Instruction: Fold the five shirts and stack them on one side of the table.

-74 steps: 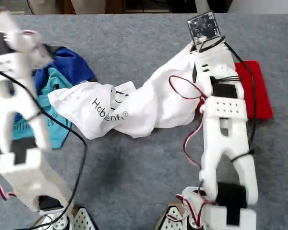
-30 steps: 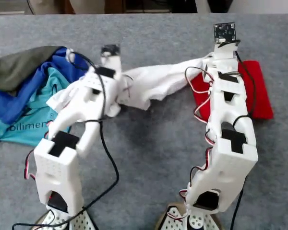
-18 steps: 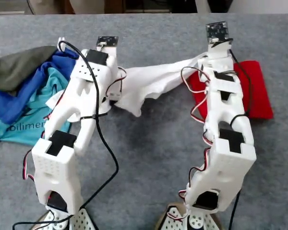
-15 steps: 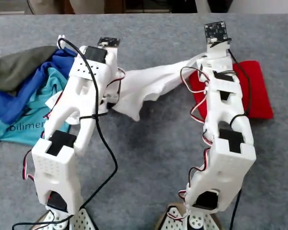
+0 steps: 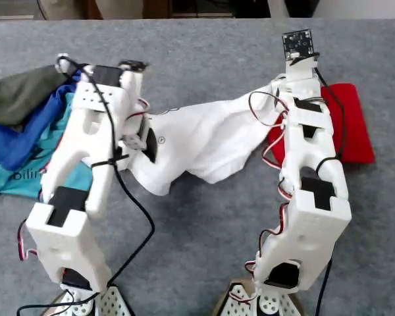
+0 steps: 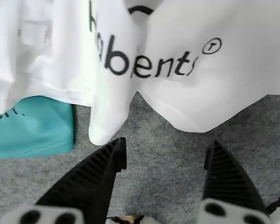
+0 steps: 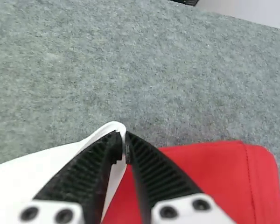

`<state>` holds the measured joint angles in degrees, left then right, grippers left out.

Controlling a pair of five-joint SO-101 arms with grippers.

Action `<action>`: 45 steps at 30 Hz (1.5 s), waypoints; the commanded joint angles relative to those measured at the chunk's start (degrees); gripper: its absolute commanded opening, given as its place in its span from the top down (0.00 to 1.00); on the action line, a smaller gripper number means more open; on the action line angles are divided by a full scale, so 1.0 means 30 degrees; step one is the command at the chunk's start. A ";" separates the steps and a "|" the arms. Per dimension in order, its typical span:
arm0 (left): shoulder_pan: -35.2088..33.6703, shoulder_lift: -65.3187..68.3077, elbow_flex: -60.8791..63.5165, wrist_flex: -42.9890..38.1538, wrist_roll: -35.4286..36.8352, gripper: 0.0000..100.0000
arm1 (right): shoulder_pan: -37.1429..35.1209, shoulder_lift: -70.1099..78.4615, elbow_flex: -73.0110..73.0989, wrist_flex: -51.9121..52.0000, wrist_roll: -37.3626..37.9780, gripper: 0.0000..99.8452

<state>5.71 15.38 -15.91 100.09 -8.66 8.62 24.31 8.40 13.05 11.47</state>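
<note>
A white shirt [image 5: 207, 135] with black print lies spread and rumpled across the middle of the grey table [image 5: 204, 224]. My right gripper [image 7: 122, 136] is shut on one edge of the white shirt [image 7: 46, 172], just over a folded red shirt [image 7: 191, 163] that lies at the right [image 5: 354, 125]. My left gripper [image 6: 167, 148] is open above the bare table, close to the printed hem of the white shirt [image 6: 186, 56], and holds nothing. In the high view the left gripper [image 5: 146, 145] sits at the shirt's left end.
A loose pile at the far left holds an olive shirt [image 5: 20, 92], a blue shirt [image 5: 16, 145] and a teal shirt [image 5: 16, 176]. The teal shirt [image 6: 28, 128] lies partly under the white one. Open table runs along the front between the arm bases.
The left arm has come down and in toward the middle. The white shirt, stretched and bunched between the arms before, now lies wider and flatter. The right arm has also come down.
</note>
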 commanded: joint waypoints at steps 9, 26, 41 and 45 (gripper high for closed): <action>0.4952 -0.1011 0.1846 0.0176 0.0703 0.74 | -0.0132 -0.0103 -0.1011 0.0059 0.0147 1.00; 0.2960 -0.0806 0.7853 -0.9963 0.1407 0.74 | -0.0132 -0.0103 -0.1011 0.0059 0.0147 1.00; -0.1758 -0.0806 0.6418 -1.1546 0.1319 0.74 | -0.0396 -0.0103 -0.1011 0.0059 0.0147 1.00; -0.2579 -0.0806 0.5216 -1.0549 0.1289 0.74 | -0.0396 -0.0103 -0.1011 0.0059 0.0147 1.00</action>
<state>0.26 15.21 3.87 66.68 -4.97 8.35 24.31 8.40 13.05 11.47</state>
